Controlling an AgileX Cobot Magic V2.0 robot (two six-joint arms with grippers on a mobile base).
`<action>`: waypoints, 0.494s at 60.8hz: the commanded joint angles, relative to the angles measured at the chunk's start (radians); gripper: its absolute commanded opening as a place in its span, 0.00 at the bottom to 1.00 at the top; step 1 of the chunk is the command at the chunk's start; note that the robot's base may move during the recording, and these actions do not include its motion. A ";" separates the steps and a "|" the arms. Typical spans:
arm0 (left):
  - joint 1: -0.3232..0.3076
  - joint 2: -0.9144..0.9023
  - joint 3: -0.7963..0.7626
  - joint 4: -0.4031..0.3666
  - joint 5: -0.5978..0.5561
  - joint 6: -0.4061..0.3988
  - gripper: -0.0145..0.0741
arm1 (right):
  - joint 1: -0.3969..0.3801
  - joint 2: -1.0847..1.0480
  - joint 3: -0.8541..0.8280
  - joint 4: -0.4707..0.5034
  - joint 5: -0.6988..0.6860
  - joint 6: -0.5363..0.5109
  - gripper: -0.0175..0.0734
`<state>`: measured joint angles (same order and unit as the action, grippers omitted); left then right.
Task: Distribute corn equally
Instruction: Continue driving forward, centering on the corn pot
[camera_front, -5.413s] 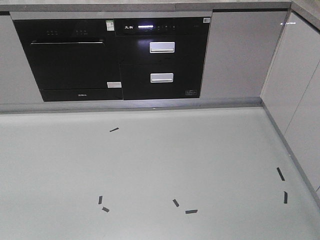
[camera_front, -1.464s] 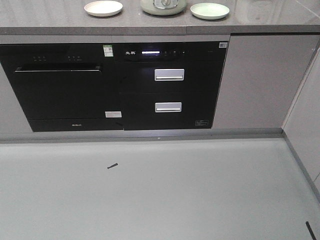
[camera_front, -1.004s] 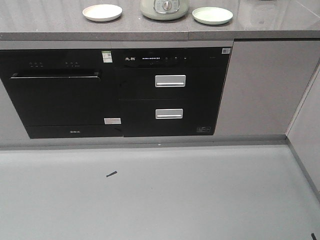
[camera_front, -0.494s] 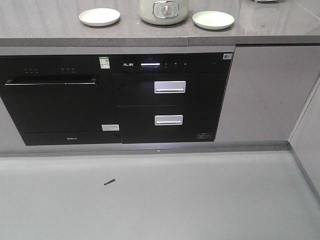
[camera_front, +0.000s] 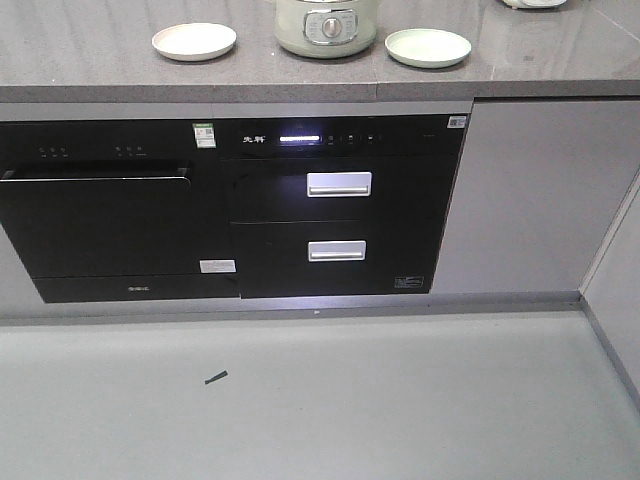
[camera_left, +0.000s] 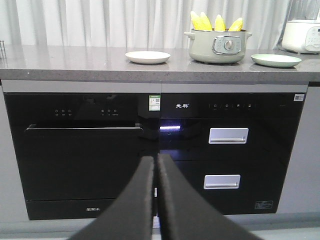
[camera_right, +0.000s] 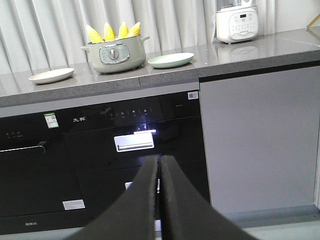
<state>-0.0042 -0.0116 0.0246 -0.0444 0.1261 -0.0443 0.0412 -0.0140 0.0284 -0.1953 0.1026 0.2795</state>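
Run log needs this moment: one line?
corn: four cobs in pot; cream plate: bare; green plate: bare; left gripper: shut; right gripper: shut

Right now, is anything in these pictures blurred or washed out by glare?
Front view: sharp, with a pale sheen on the countertop and a glowing display. Left wrist view: the close jaws look soft, the corn crisp. Right wrist view: tilted horizon, jaws likewise soft.
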 joint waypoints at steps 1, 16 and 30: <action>-0.010 -0.013 -0.025 -0.008 -0.075 -0.007 0.16 | -0.002 -0.003 0.018 -0.010 -0.073 -0.003 0.19; -0.010 -0.013 -0.025 -0.008 -0.075 -0.007 0.16 | -0.002 -0.003 0.018 -0.010 -0.073 -0.003 0.19; -0.010 -0.013 -0.025 -0.008 -0.075 -0.007 0.16 | -0.002 -0.003 0.018 -0.010 -0.073 -0.003 0.19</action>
<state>-0.0042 -0.0116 0.0246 -0.0444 0.1261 -0.0443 0.0412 -0.0140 0.0284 -0.1953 0.1026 0.2795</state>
